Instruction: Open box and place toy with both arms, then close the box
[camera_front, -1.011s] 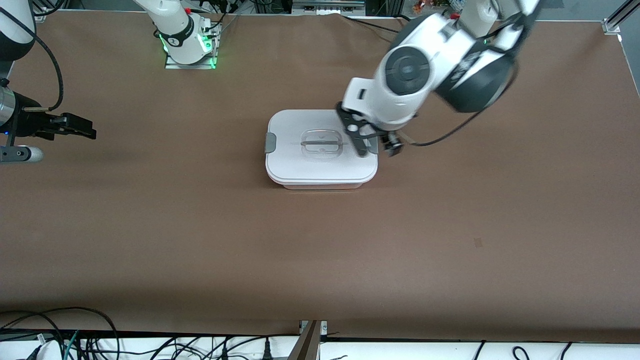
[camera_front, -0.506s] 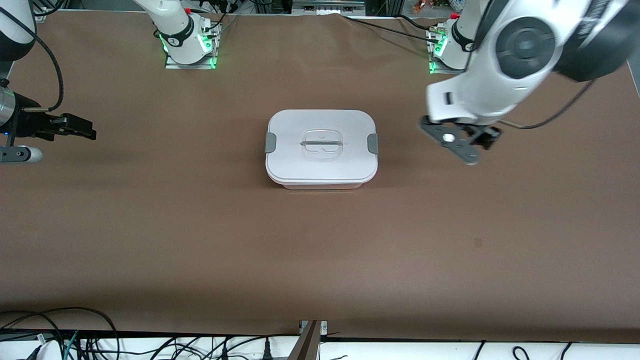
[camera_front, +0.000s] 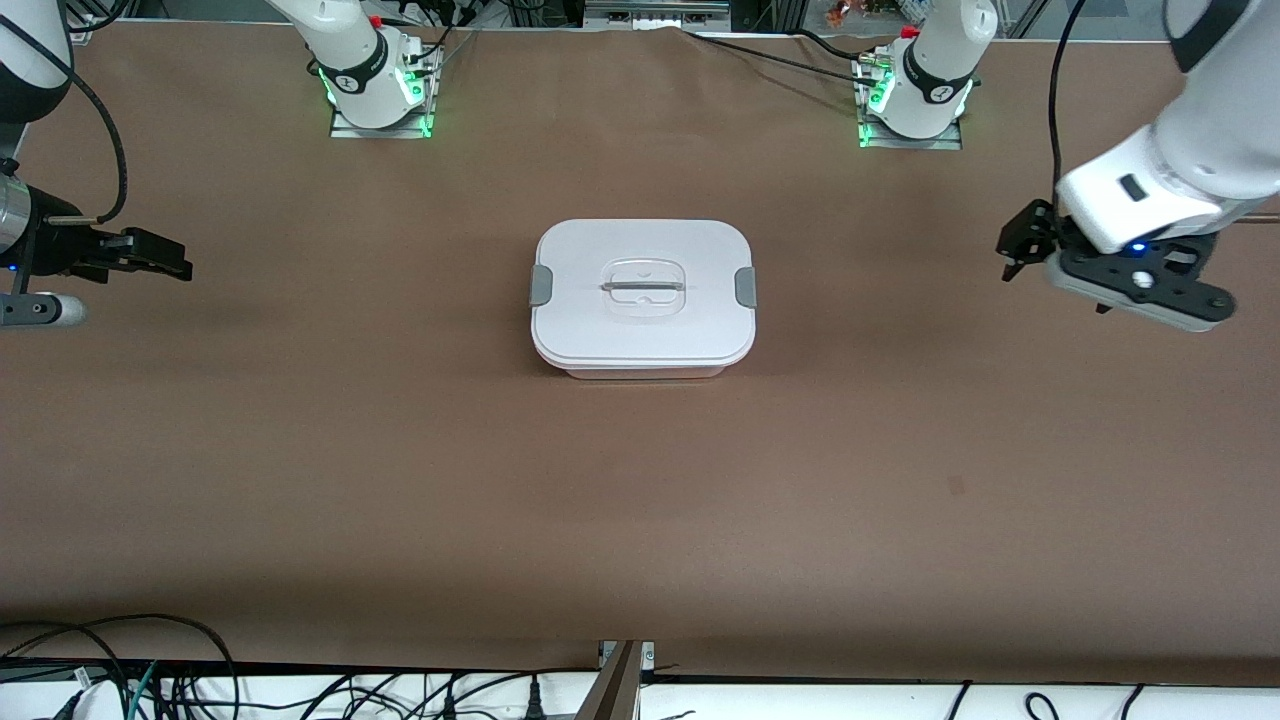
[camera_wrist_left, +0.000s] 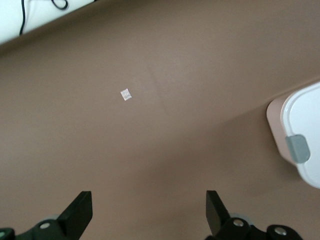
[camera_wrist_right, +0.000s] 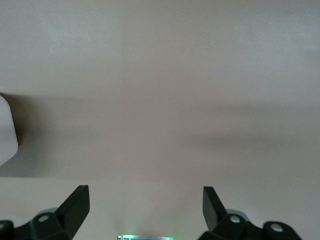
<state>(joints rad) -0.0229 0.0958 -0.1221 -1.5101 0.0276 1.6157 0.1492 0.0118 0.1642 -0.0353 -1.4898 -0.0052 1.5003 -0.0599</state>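
Note:
The box (camera_front: 642, 310) stands in the middle of the table with its white lid on and a grey clip at each end (camera_front: 540, 285) (camera_front: 745, 288). The toy is out of view. My left gripper (camera_front: 1017, 248) is open and empty, above bare table toward the left arm's end, well apart from the box. In the left wrist view the gripper (camera_wrist_left: 148, 212) is open, and a corner of the box (camera_wrist_left: 302, 117) with one grey clip (camera_wrist_left: 298, 148) shows. My right gripper (camera_front: 165, 256) waits open and empty at the right arm's end; in the right wrist view it (camera_wrist_right: 145, 205) is open over bare table.
The brown table (camera_front: 640, 500) is bare round the box. The two arm bases (camera_front: 375, 95) (camera_front: 915, 100) with green lights stand along the table's edge farthest from the front camera. A small pale mark (camera_front: 957, 486) lies on the table, nearer to the front camera.
My left gripper has left the box's clip at the left arm's end and swung away toward that end of the table. The box and the right arm have not moved.

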